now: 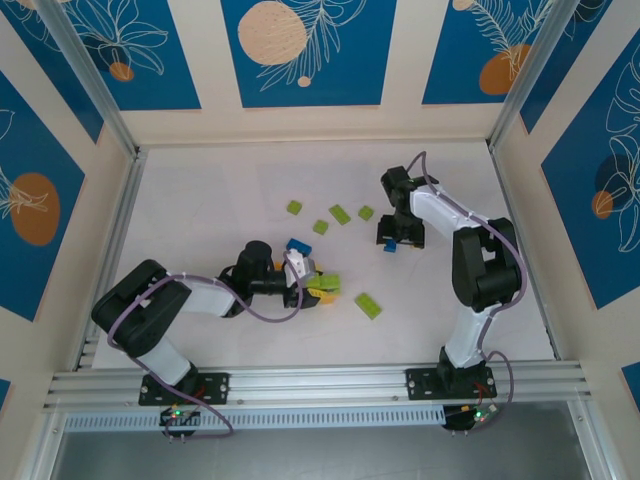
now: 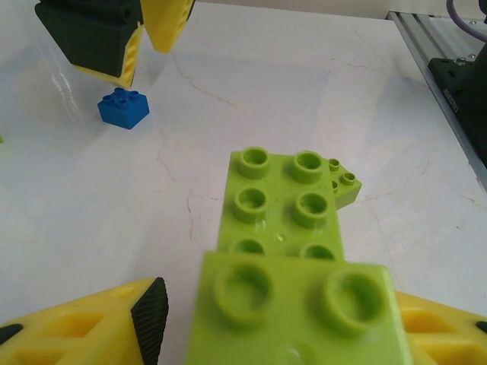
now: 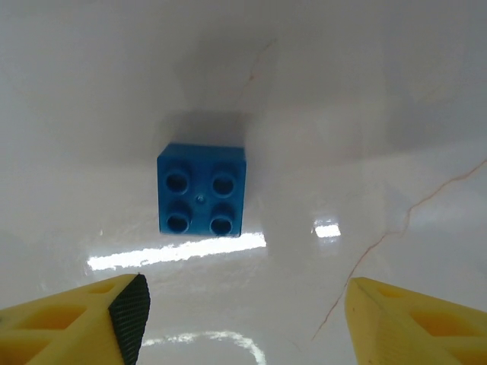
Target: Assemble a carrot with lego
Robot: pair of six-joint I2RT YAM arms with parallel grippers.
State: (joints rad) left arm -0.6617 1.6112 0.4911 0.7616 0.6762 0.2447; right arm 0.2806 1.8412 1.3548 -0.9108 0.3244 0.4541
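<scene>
Lime lego stack [image 2: 280,204] sits mid-desk between the left hand [image 1: 318,286] fingers. It's against the right finger, with a gap at the left pad [image 2: 148,312], so the jaws are partly open and nothing is clamped. The top view counts five loose lime bricks: four [image 1: 340,213] toward the far edge and one [image 1: 368,306] nearer the near edge. There are two blue bricks, one [image 1: 298,246] beside the left hand. The right wrist view shows four studs on the other blue brick [image 3: 202,200], lying untouched ahead of the right hand [image 3: 245,303], whose fingers are spread wide.
</scene>
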